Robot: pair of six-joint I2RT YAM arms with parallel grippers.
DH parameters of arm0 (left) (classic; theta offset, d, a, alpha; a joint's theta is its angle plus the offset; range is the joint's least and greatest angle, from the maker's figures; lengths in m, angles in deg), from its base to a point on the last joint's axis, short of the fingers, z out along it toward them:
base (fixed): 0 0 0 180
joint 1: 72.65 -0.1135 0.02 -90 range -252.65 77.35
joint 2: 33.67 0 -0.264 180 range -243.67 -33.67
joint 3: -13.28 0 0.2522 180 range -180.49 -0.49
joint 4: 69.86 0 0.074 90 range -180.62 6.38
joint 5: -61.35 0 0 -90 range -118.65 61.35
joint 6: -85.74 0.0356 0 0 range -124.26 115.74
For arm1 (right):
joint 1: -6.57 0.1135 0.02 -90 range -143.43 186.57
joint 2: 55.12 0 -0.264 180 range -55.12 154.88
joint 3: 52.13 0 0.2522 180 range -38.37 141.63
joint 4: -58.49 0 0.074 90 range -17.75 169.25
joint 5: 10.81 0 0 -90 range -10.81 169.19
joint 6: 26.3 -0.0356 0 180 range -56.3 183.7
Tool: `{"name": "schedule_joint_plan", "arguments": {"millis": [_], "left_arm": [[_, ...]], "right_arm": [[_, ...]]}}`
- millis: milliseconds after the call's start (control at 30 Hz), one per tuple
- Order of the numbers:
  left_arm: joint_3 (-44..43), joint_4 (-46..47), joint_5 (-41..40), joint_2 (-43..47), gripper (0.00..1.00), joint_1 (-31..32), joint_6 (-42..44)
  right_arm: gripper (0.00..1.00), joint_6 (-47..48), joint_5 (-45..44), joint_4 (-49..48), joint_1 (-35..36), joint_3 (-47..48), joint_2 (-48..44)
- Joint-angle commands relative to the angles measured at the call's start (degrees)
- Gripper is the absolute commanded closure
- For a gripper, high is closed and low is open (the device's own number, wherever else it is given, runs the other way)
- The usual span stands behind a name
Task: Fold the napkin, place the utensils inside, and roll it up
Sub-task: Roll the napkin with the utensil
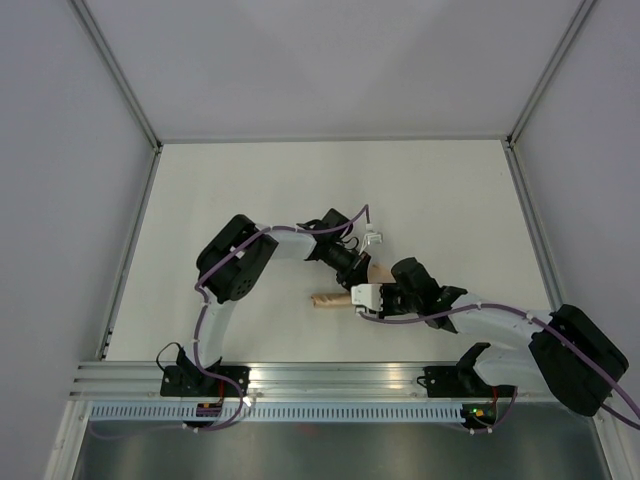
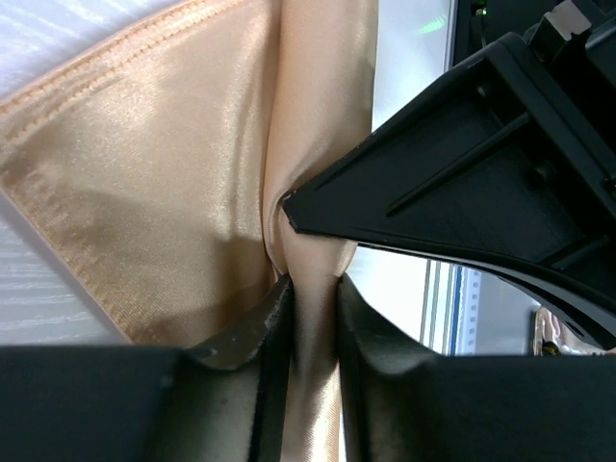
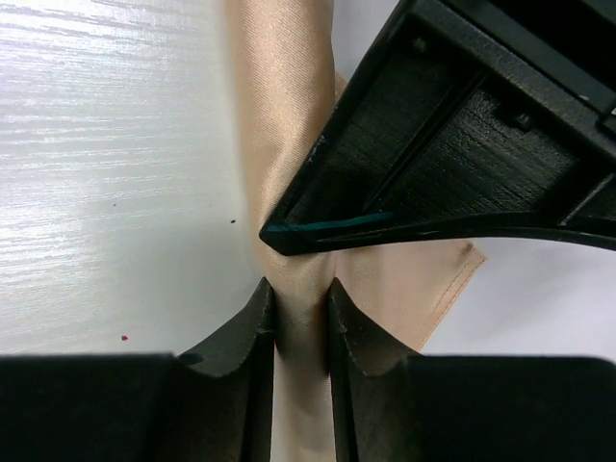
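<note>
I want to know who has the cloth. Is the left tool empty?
No, the left tool is squeezing a fold of the napkin between its tips.

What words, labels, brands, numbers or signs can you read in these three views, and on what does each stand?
None: no view holds readable text. The plain peach-orange satin cloth napkin, the black plastic left pincer, the black plastic right pincer and the white table show no print. The small white wrist housing in the top view is too small to tell.
</note>
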Motion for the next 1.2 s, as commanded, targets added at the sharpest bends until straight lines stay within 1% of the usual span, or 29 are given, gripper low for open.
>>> {"name": "schedule_joint_plan", "arguments": {"millis": [0,67,200,233,300,400,500,600,633,667,700,733,800,833,867,933,1033,1067,1133,1167], "left_arm": [[5.9,-5.6,-13.9,-2.7,0.69,1.2,-1.7],[6.9,-3.5,-13.7,-1.4,0.63,1.1,-2.6],[9.8,1.6,-12.6,1.6,0.56,0.4,-6.6],[10.4,4.5,-12.6,3.3,0.44,0.3,-7.4],[11.9,6.8,-12.6,5.0,0.33,0.0,-9.7],[15.0,12.6,-13.9,8.9,0.33,-0.4,-12.0],[19.2,18.2,-19.1,14.0,0.33,-0.7,-14.0],[25.3,26.3,-26.6,20.8,0.33,-1.1,-16.4],[26.9,28.0,-31.0,22.4,0.33,-1.3,-17.1],[30.0,31.6,-33.2,25.4,0.32,-1.9,-19.0],[31.6,33.1,-35.6,26.9,0.32,-2.3,-20.0],[33.1,34.7,-39.8,28.2,0.32,-2.6,-20.9],[37.3,39.2,-44.3,32.2,0.32,-3.0,-22.1],[38.3,40.4,-48.3,33.5,0.37,-3.0,-22.4],[39.8,41.0,-49.6,34.6,0.4,-3.0,-22.7],[40.7,41.5,-53.4,37.7,0.41,-3.0,-22.9],[42.6,43.5,-56.4,41.9,0.34,-3.0,-23.3],[44.6,45.5,-56.3,43.1,0.31,-3.0,-23.6],[45.5,47.7,-54.4,45.2,0.28,-3.0,-23.2],[46.4,49.0,-52.6,45.8,0.25,-2.9,-20.9]], "right_arm": [[0.92,-0.1,-1.6,2.3,-0.3,1.4,2.8],[0.95,0.0,-0.8,3.7,-0.4,1.9,3.2],[0.99,0.3,1.4,6.1,-1.0,2.7,4.0],[1.0,0.5,2.0,6.4,-1.3,3.3,4.2],[1.0,0.8,3.8,7.8,-2.5,3.9,4.9],[0.99,1.6,5.7,9.3,-4.4,5.3,6.3],[1.0,2.0,7.5,10.6,-6.1,6.6,7.5],[1.0,2.1,8.9,11.7,-7.0,8.0,9.0],[0.99,2.2,9.7,11.9,-7.1,8.6,9.4],[0.99,2.3,9.9,12.4,-7.6,9.0,9.8],[1.0,2.5,10.3,12.8,-7.7,9.3,10.6],[1.0,2.7,10.9,13.5,-8.3,10.1,11.1],[1.0,3.4,11.7,14.7,-8.9,11.7,12.5],[1.0,3.7,12.2,15.4,-9.1,12.2,12.9],[1.0,3.9,12.8,16.6,-9.7,12.7,13.4],[0.99,4.4,13.3,17.8,-10.6,13.9,14.4],[1.0,4.7,14.1,18.9,-11.0,15.4,15.7],[1.0,4.8,14.4,19.5,-11.4,15.7,16.5],[0.99,4.9,15.4,20.9,-11.5,17.2,17.5],[1.0,5.0,16.0,21.6,-11.7,17.9,18.6]]}}
